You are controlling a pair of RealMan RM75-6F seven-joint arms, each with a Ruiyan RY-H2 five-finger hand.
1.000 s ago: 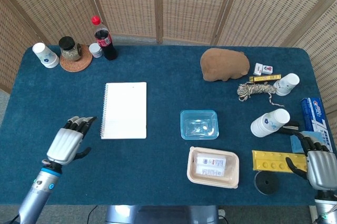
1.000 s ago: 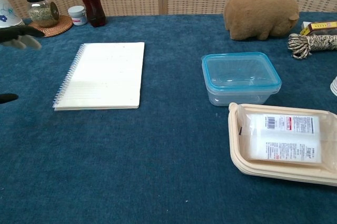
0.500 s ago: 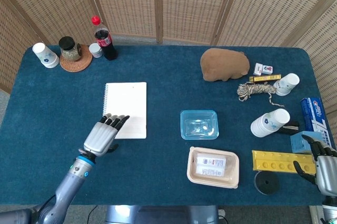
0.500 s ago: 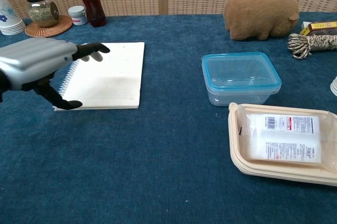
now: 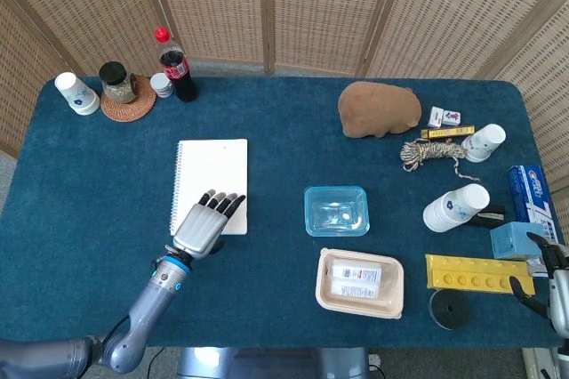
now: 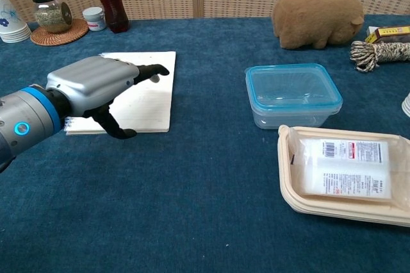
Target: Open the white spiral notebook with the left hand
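While the left hand (image 5: 204, 228) hovers empty, fingers spread, over the closed notebook (image 5: 212, 174), the reach is under way; next, hook the cover's right edge.

Left hand (image 5: 203, 226) flat, fingers (image 6: 152, 70) spread; right hand (image 5: 557, 283) apparently loosely curled.

Left hand (image 6: 96, 84): silver-grey ribbed shell, black fingers (image 6: 154, 70); grey forearm, blue wrist band, lit ring.

left hand (image 5: 206, 224) | moved from left of white spiral notebook (image 5: 213, 172) to over its near edge | right hand (image 5: 558, 288) | withdrew toward counter's near-right corner
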